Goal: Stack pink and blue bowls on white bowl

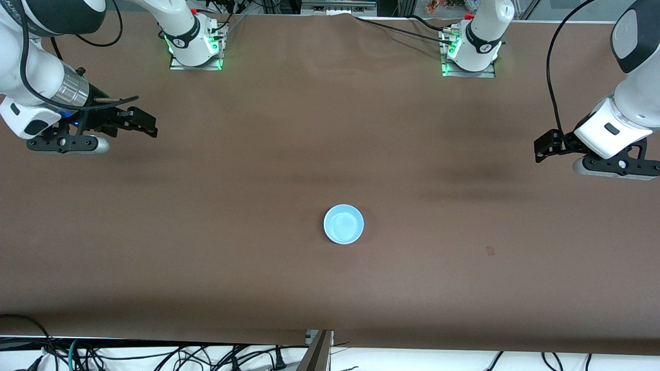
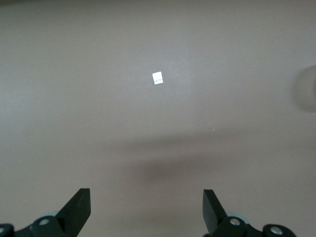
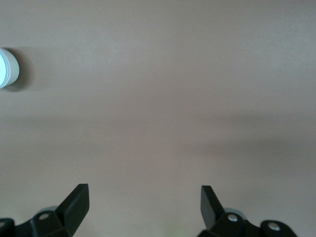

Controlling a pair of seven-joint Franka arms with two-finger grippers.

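A light blue bowl (image 1: 343,224) stands upright near the middle of the table, toward the front camera. In the right wrist view its blue inside (image 3: 2,69) shows at the edge, with a white outer wall (image 3: 15,71) round it that looks like the white bowl under it. The pink bowl is hidden. My left gripper (image 1: 541,149) (image 2: 147,207) hangs open and empty over the left arm's end of the table. My right gripper (image 1: 150,125) (image 3: 144,205) hangs open and empty over the right arm's end. Both are well away from the bowl.
A small tape mark (image 1: 490,250) (image 2: 157,78) lies on the brown table cover (image 1: 232,206), between the bowl and the left arm's end. The arm bases (image 1: 196,44) stand along the table's edge farthest from the front camera. Cables hang below the nearest edge.
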